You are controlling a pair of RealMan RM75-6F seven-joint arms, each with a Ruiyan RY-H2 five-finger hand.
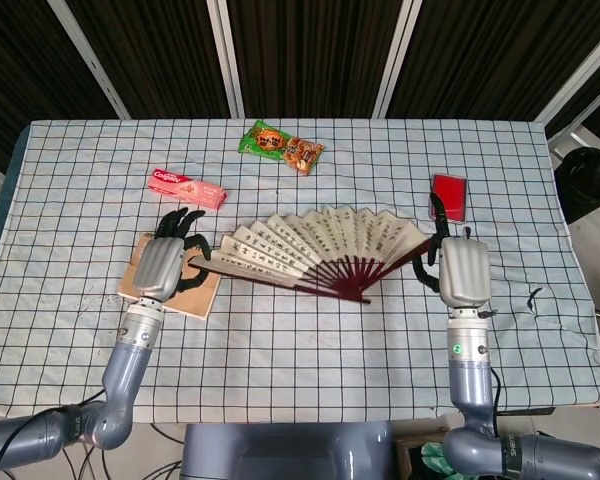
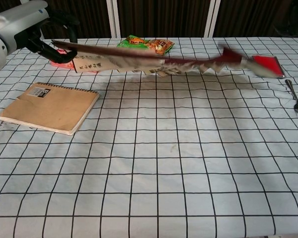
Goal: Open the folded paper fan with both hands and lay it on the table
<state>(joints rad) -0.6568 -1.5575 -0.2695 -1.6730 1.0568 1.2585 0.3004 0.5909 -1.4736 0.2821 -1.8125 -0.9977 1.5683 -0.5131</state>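
One open fan (image 1: 320,247), two hands (image 1: 161,262), one notebook (image 2: 50,107)

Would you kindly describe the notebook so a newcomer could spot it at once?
Look at the checked tablecloth, on the robot's left side, below the pink toothpaste box. The notebook lies flat under the left hand: the only plain brown, spiral-bound thing there.

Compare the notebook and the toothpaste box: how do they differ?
The notebook is brown, wide and flat with a spiral edge; the toothpaste box is pink-red, long and narrow. The notebook lies at the near left, partly under the left hand in the head view; the toothpaste box lies further back, with nothing over it there. Both rest flat on the checked cloth, left of the fan.
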